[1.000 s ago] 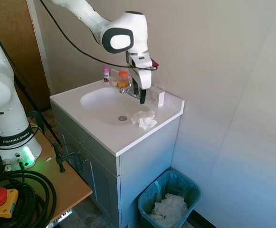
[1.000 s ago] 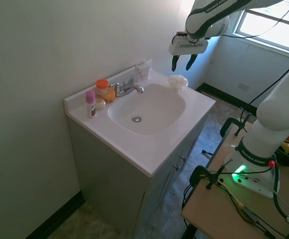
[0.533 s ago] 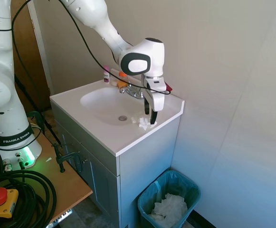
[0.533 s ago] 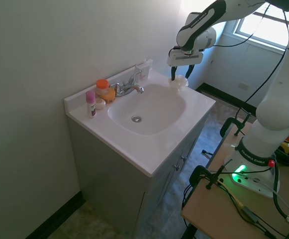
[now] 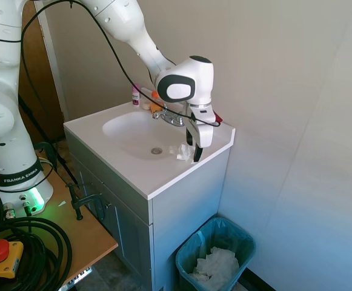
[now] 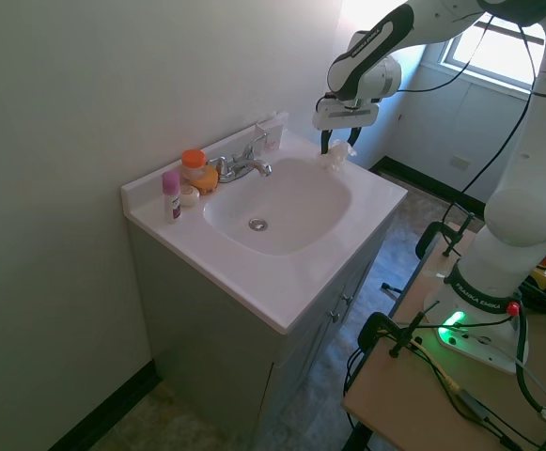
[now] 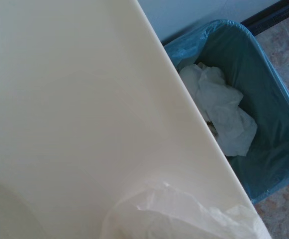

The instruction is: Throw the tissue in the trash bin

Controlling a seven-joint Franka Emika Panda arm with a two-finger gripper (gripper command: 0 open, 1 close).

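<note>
White crumpled paper, the tissue (image 5: 184,152), lies on the vanity top (image 5: 133,176) at the corner past the basin (image 5: 136,132), and we now have the gripper (image 5: 194,147) down on it. A second ago the gripper hung well above the tissue with its fingers spread; half a second ago it was dropping toward the tissue; now its fingertips reach the countertop with the tissue between or against them. From the second exterior view the gripper (image 6: 337,147) stands right at the tissue (image 6: 335,158), the fingers closer together than before, yet we cannot tell whether they have pinched the paper or merely bracket it. We judge that the approach is over and the grasp is the step in hand; the lift and the carry to the bin remain undone. As for containers, the trash bin (image 5: 188,253), lined with a teal bag, stands on the floor beside the cabinet, just below the corner where the tissue lies. It already holds a larger paper wad (image 5: 216,267), which the wrist view also shows lying inside the trash bin (image 7: 276,114) past the counter edge, with the tissue (image 7: 179,214) close under the camera. The basin itself holds nothing we can see.
</note>
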